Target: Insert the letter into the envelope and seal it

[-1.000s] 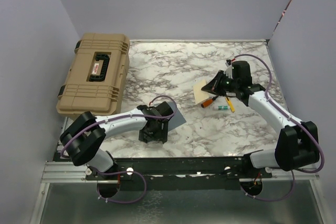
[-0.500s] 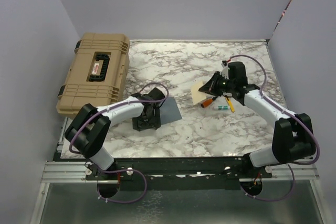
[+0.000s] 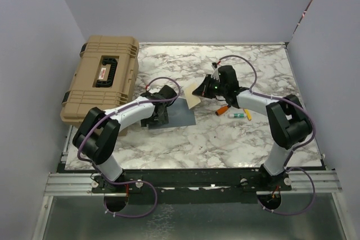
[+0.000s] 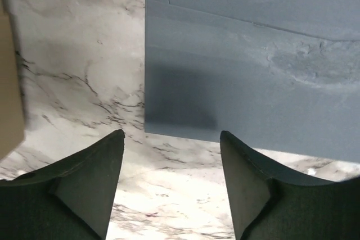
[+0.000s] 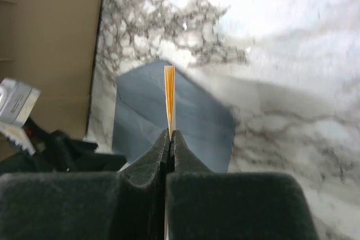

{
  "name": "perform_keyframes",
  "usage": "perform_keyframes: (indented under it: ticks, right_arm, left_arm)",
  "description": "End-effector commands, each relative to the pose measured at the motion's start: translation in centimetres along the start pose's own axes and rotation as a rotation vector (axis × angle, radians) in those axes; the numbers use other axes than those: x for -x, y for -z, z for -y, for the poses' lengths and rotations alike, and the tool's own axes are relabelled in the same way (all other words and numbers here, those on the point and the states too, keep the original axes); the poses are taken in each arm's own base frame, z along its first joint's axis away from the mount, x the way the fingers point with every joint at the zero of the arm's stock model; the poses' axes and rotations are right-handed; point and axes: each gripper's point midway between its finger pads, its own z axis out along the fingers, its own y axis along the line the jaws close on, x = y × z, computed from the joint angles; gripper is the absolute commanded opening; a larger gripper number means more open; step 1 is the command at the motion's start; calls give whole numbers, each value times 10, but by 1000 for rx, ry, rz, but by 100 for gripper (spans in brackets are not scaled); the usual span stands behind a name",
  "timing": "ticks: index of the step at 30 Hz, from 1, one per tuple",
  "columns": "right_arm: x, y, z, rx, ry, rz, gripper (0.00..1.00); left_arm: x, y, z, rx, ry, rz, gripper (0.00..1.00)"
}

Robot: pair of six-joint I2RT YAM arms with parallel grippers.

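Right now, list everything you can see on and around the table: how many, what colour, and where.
case: one, tan with a black handle, closed, far left of the table
envelope: one, grey-blue, flat on the table, left of centre
letter: one, cream, pinched in the right hand by the envelope's far side
small orange item: one, orange, right of centre
tube: one, white and green, beside the orange item
stick: one, yellow, next to the tube
table: one, white marble with grey veins
left hand: one, black, open, low at the envelope's left edge
right hand: one, black, shut on the letter
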Motion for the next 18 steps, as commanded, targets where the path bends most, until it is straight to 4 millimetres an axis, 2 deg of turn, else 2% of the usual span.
perform_keyframes:
  ticks: [1,3,4,7,9,13,18]
  right_arm:
    - [51,-24,1,-34,72,186,0]
    - [63,-32,12,-81,83,232,0]
    - [69,-36,18,-109,90,259,0]
    - [82,-49,34,-158,123,323,0]
    - [83,-60,39,-152,142,323,0]
    - [64,-76,46,-127,143,242,0]
    - [25,-60,56,-104,128,198,0]
  left_arm:
    - [5,12,-9,1,24,37,57]
    - [-3,10,-13,7,9,21,42]
    - [-8,8,-16,12,1,12,39]
    - [-22,3,-16,-12,-21,-23,36]
    - [-27,1,-14,-28,-31,-41,36]
    - [-31,-6,-13,-20,-35,-48,36]
    - [-22,-17,-9,3,-30,-14,39]
